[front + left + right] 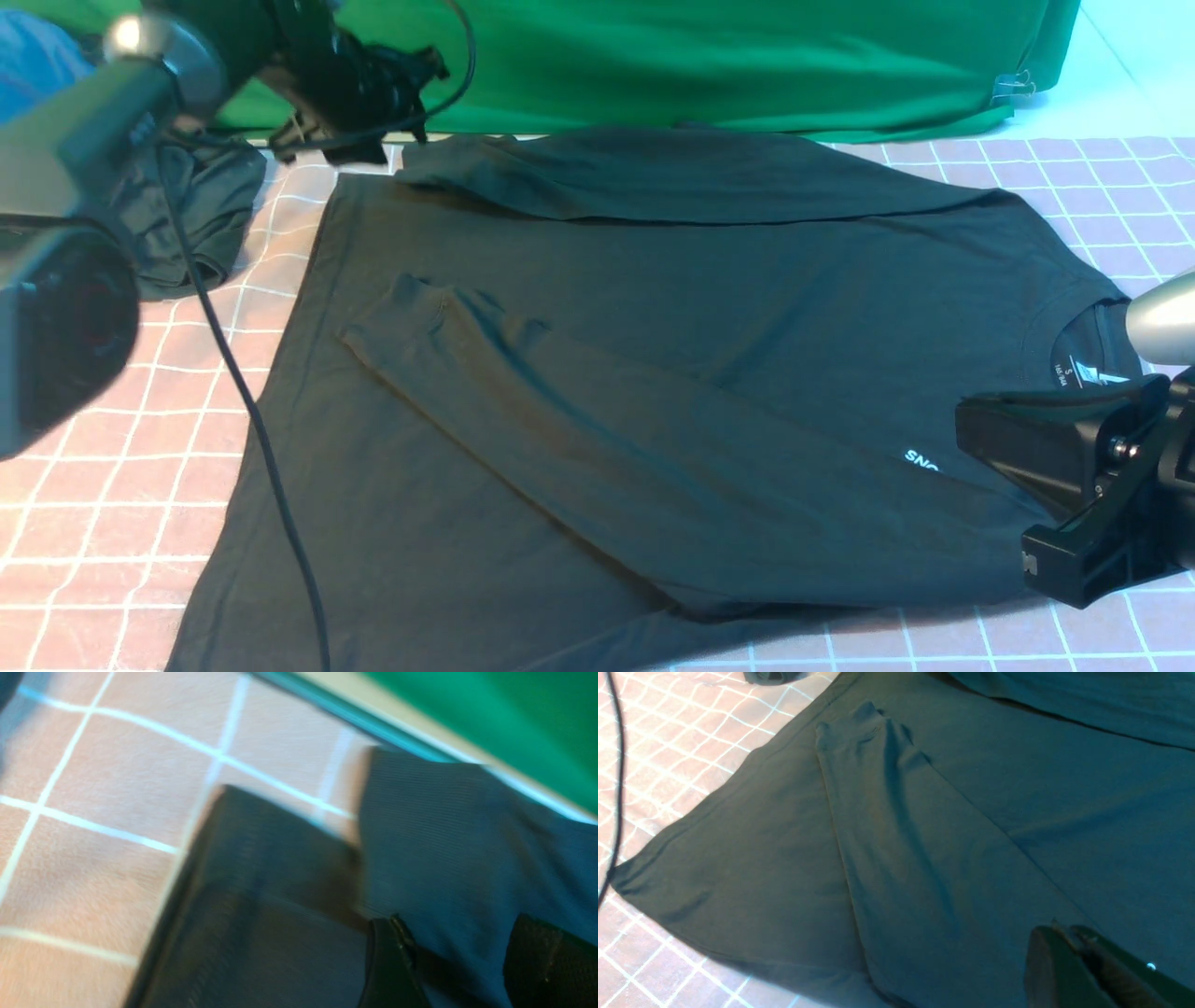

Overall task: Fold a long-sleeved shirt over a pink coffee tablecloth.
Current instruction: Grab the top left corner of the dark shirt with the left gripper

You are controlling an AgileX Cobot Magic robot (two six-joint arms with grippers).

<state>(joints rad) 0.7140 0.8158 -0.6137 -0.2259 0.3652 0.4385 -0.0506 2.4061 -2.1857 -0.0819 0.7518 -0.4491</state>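
Note:
The long-sleeved shirt (700, 327) is black and lies flat on the pink coffee tablecloth (93, 485), collar to the right and hem to the left. Its near sleeve (579, 392) is folded across the body. The far sleeve (653, 173) lies folded along the back edge. My left gripper (401, 103) hangs open over that sleeve's cuff (444, 835), which runs under the gap of the gripper (460, 933). My right gripper (971, 420) is shut and empty high above the chest, beside the white print (920, 460). The right wrist view shows the closed gripper (1064, 931) over the shirt (1017, 788).
A smaller dark garment (187, 215) lies crumpled at the back left. Green cloth (747, 56) runs along the back and a blue garment (28, 56) sits at the far left. A black cable (243, 401) hangs across the shirt's hem side.

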